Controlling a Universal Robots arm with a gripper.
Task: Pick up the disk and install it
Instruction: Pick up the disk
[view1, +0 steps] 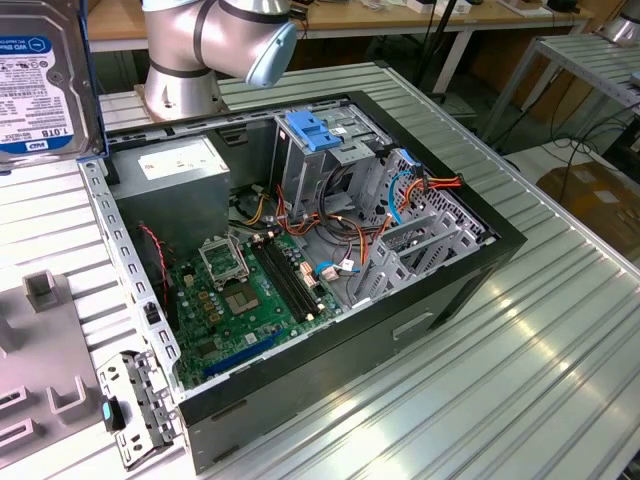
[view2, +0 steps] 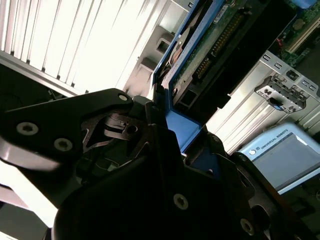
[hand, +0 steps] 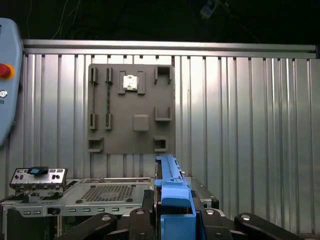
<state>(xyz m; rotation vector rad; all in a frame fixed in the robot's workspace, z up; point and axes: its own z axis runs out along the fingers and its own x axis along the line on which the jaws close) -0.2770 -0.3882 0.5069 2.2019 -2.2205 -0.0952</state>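
The disk (view1: 40, 80) hangs in the air at the exterior view's upper left, above the table, its white label with the blue band facing the camera and blue rails along its edges. In the second wrist view my gripper (view2: 175, 125) is shut on the disk (view2: 210, 45), the black fingers (view2: 120, 125) clamping a blue rail, with the green circuit-board side showing. In the first wrist view the disk (hand: 172, 192) stands edge-on as a blue rail rising from between the fingers of the gripper (hand: 172, 220).
An open black computer case (view1: 505, 235) lies on the ribbed metal table, holding a motherboard (view1: 245, 290), cables and a drive cage with a blue latch (view1: 315, 130). The arm's base (view1: 195, 50) stands behind it. A grey fixture plate (view1: 40, 340) lies at the exterior view's left.
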